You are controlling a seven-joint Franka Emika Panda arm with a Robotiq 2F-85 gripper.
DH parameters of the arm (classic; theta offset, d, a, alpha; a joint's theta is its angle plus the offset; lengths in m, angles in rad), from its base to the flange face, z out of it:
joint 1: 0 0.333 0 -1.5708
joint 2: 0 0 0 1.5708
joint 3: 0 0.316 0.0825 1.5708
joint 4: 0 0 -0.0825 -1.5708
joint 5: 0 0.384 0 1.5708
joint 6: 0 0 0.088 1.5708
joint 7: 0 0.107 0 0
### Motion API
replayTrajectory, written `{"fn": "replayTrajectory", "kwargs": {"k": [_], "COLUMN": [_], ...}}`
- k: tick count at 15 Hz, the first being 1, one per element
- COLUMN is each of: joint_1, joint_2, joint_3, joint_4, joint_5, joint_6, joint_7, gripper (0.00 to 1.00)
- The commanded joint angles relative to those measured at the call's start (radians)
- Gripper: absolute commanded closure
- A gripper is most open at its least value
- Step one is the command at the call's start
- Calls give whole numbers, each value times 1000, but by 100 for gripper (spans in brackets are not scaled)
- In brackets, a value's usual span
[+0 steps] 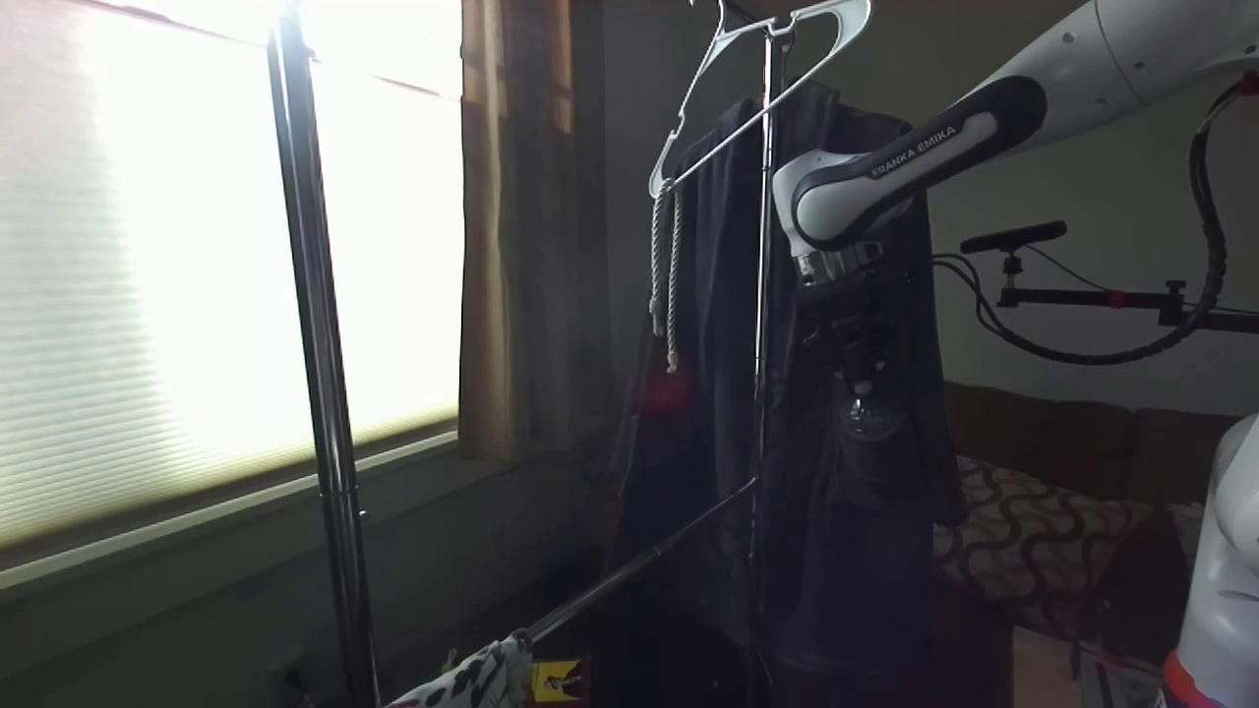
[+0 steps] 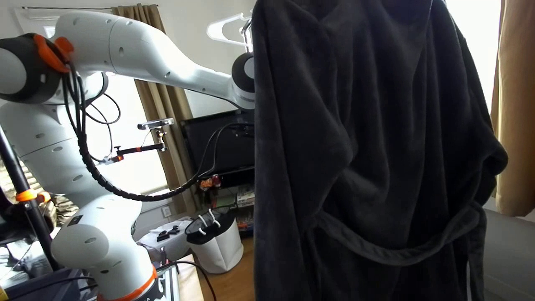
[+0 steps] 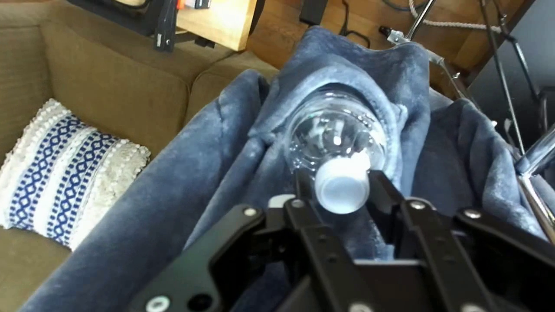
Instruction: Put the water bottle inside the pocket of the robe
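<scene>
Black jaws tight on the water bottle [image 3: 336, 130], arm [image 1: 920, 157] aslant, wrist [image 1: 831, 262] downward beside the robe [image 2: 376, 138]

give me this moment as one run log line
task: water bottle into pocket of robe | placement: lower part hidden in pocket, shoulder and cap showing | gripper: fingers either side of cap, grip or release unclear
</scene>
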Motion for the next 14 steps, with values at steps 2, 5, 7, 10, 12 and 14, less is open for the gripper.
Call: {"fn": "replayTrajectory", "kwargs": {"k": [2, 5, 7, 10, 12, 14], "joint_1": [-3, 45, 77, 124, 143, 143], "joint_2": [-107, -187, -236, -356, -446, -532], "joint_3": [29, 99, 152, 202, 210, 202], "joint_4": [-26, -30, -53, -141, -220, -304], "joint_5": [21, 33, 52, 57, 37, 2], "joint_6": [14, -31, -57, -58, -33, 11], "joint_7": [-15, -100, -148, -242, -332, -430], "gripper": [21, 1, 0, 0, 0, 0]}}
